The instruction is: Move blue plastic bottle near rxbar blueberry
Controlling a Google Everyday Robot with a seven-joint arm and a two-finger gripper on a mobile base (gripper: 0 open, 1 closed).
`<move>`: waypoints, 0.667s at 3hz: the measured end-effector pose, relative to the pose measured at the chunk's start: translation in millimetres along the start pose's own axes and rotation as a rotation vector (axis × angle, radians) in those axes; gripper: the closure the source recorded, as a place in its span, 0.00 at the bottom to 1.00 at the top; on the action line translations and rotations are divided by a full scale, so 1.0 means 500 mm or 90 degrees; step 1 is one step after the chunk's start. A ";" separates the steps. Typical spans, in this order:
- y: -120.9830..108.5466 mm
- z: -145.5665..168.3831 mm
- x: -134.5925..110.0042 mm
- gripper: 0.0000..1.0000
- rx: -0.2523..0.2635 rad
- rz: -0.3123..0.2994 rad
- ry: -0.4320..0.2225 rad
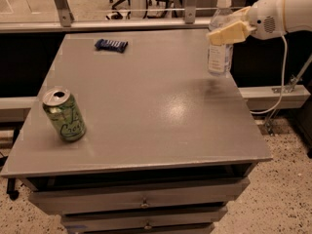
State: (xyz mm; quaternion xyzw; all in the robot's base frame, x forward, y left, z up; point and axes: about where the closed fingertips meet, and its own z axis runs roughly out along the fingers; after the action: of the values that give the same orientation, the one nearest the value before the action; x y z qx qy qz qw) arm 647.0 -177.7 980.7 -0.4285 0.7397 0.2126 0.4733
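The blue plastic bottle [219, 52] is a clear bottle with a white cap and white label, upright over the table's right edge. My gripper [225, 32] reaches in from the right on a white arm, and its tan fingers [229, 33] are shut around the bottle's upper body. The bottle's base seems to hang just above the grey tabletop [156, 96]. The rxbar blueberry [111, 45] is a small dark blue wrapper lying flat at the far left of the table, well to the left of the bottle.
A green soda can [63, 115] stands upright near the front left corner. Drawers [141, 199] sit below the tabletop. A metal rail [131, 23] runs behind the table, and a cable [280, 82] hangs from the arm on the right.
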 end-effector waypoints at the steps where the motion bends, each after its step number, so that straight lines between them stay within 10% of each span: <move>1: 0.000 0.001 0.000 1.00 0.000 0.000 0.000; 2: 0.003 0.049 -0.031 1.00 -0.002 -0.010 -0.031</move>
State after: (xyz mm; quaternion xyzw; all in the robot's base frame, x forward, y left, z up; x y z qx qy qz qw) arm 661.3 -152.6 982.7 -0.4298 0.7244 0.2204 0.4918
